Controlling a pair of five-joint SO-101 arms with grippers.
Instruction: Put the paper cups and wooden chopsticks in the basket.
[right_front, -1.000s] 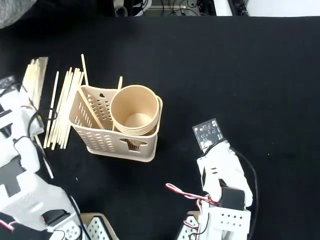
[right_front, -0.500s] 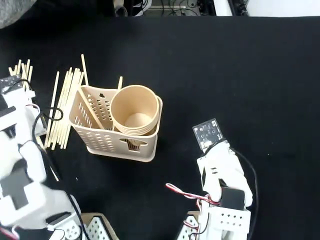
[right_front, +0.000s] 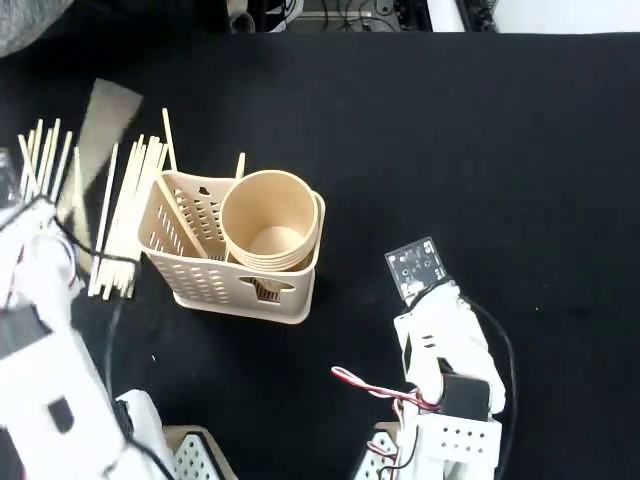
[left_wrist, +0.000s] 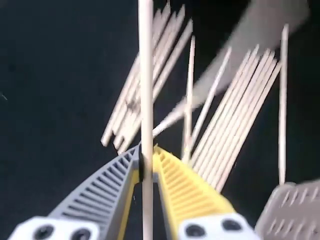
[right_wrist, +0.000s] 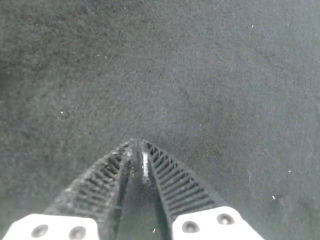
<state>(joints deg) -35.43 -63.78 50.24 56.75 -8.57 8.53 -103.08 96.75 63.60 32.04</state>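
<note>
A beige perforated basket (right_front: 215, 270) stands left of centre with stacked paper cups (right_front: 270, 222) and a few wooden chopsticks (right_front: 183, 215) inside. Loose chopsticks (right_front: 128, 215) lie beside its left wall, and a smaller bunch (right_front: 40, 150) lies farther left. My left arm (right_front: 40, 310) is at the left edge. Its gripper (left_wrist: 146, 152) is shut on a single chopstick (left_wrist: 146, 75), which shows upright between the fingers in the left wrist view. My right gripper (right_wrist: 137, 147) is shut with nothing in it, just above the black cloth.
A black cloth (right_front: 480, 150) covers the table, bare to the right of the basket. My right arm (right_front: 445, 350) is folded near the front edge. A corner of the basket (left_wrist: 295, 210) shows in the left wrist view. Cables lie along the far edge.
My left arm has drawn back toward the front edge and lifted one chopstick out of the far-left bunch, which has spread out. The right arm has not moved.
</note>
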